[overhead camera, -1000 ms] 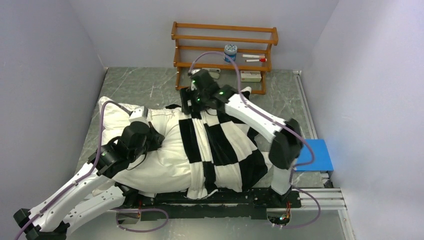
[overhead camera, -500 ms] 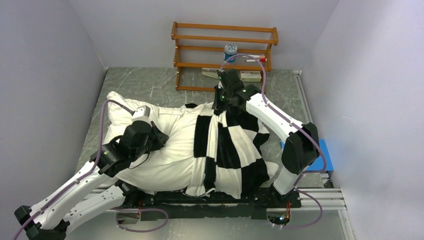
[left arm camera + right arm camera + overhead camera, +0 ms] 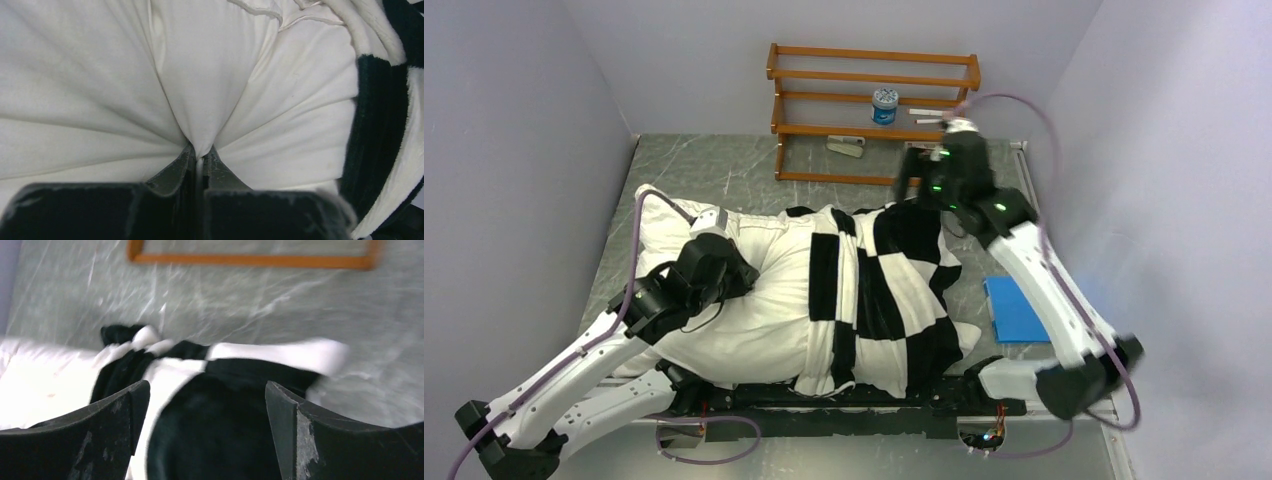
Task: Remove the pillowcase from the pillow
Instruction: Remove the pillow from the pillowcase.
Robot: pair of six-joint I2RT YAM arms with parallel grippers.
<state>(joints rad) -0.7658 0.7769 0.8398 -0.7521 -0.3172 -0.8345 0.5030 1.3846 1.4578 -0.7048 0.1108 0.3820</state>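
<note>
Nearest to us, along the near edge of the table [image 3: 724, 170], the pillow [image 3: 724, 335] lies lengthwise. Its left half is bare and white, and its right half sits inside the pillowcase [image 3: 884, 295]. We see the cover's open edge running across the cushion about midway, from the near side to the far side, with the checkered cloth bunched and creased to the right of it.

The left gripper [image 3: 200, 159] rests on the bare white part, left of that edge. In the left wrist view its fingers [image 3: 172, 170] are clenched together on a fold of the pillow's fabric, and creases fan out from the pinch. At the right rim of that view we make out a black band of the pillowcase just beside the white fabric.

To the right of the cover, apart from it, a blue pad [image 3: 1014, 310] lies flat on the table.

Farther back, the right gripper [image 3: 206, 387] hangs over the far right corner of the pillowcase. Its jaws stand wide apart with nothing clamped between them. The right wrist view is blurred, yet we can tell the black-and-white cloth lies beneath them.

Beyond, against the back wall, stands a wooden rack [image 3: 874, 75] with a small blue tin [image 3: 884, 104] on a shelf.
</note>
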